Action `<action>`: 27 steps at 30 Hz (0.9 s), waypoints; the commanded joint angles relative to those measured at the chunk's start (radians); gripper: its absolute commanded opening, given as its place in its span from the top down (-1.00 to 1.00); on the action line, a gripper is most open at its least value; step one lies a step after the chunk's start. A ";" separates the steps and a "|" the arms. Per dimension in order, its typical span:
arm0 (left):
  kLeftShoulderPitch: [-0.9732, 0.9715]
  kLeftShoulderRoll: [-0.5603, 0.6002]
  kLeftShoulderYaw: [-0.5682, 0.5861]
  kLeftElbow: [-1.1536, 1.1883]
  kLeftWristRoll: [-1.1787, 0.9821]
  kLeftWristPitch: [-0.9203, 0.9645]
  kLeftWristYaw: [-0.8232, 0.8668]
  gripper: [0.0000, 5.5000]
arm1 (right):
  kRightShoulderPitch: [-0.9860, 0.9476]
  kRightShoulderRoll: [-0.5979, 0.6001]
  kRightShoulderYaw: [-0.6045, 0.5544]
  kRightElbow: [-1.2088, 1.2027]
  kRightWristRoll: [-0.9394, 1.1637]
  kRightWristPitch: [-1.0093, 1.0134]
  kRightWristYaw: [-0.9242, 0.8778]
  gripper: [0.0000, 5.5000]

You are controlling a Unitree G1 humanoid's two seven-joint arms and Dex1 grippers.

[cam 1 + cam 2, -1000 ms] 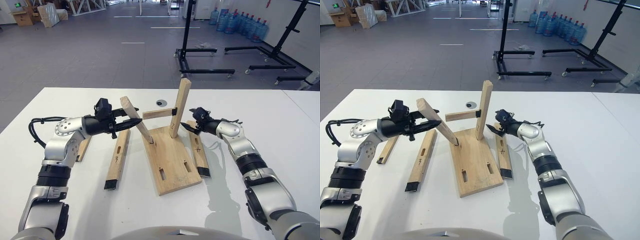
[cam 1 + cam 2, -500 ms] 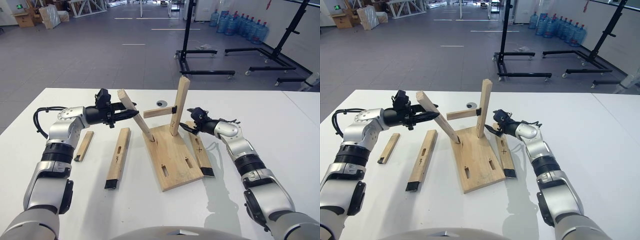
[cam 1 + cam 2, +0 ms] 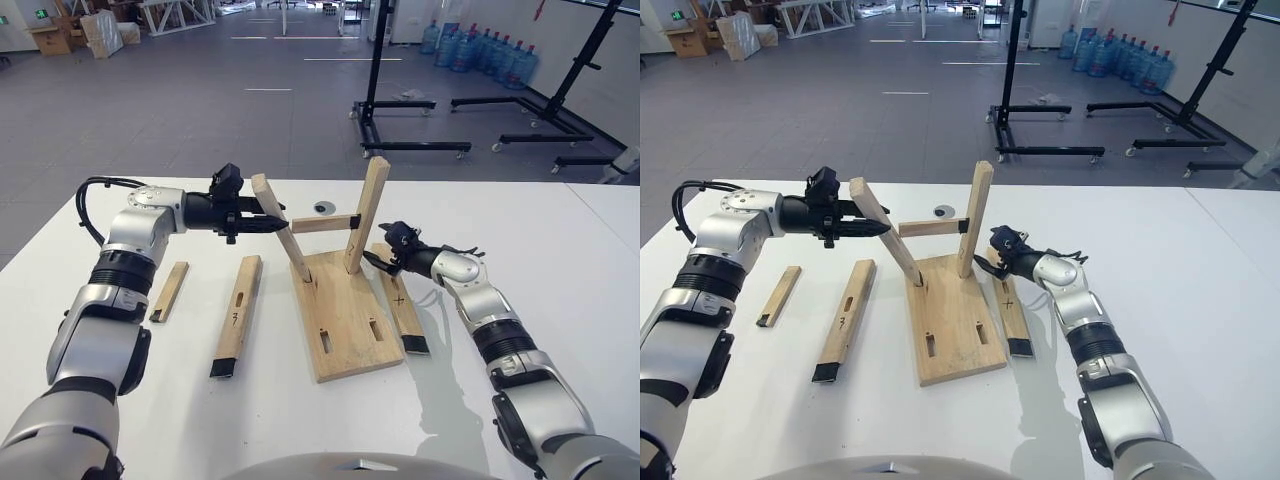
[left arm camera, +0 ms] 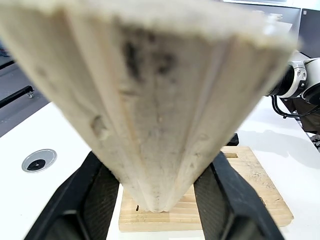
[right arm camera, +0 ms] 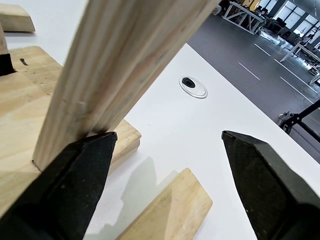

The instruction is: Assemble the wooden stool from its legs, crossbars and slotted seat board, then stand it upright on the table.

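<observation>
The left claw (image 3: 267,219) is clamped high on the pale wooden leg (image 3: 291,252) leaning in the flat slotted seat board (image 3: 347,335). The short wooden crossbar (image 3: 324,223) on the straighter leg (image 3: 367,205) points at it, and the right claw (image 3: 373,261) sits open by that leg's foot.

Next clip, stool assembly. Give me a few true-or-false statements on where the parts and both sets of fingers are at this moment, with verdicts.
1. The seat board lies flat on the table. True.
2. The left fingers clamp the leaning leg. True.
3. The right fingers are shut on the upright leg. False: they are open, with one finger beside the leg's base.
4. All four legs stand in the board. False: two do; the left loose leg and the right loose leg lie on the table.
5. The stool stands on its legs. False: the two fitted legs point up from the board.
</observation>
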 commanded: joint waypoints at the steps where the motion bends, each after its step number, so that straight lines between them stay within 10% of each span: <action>1: 0.068 -0.046 -0.098 0.178 0.162 0.030 0.007 0.27 | 0.018 0.038 0.027 -0.027 -0.005 -0.005 0.006 -0.41; 27: 0.016 -0.160 -0.308 0.438 0.322 -0.113 0.032 0.27 | 0.050 0.052 0.096 -0.141 -0.022 -0.039 0.017 -0.41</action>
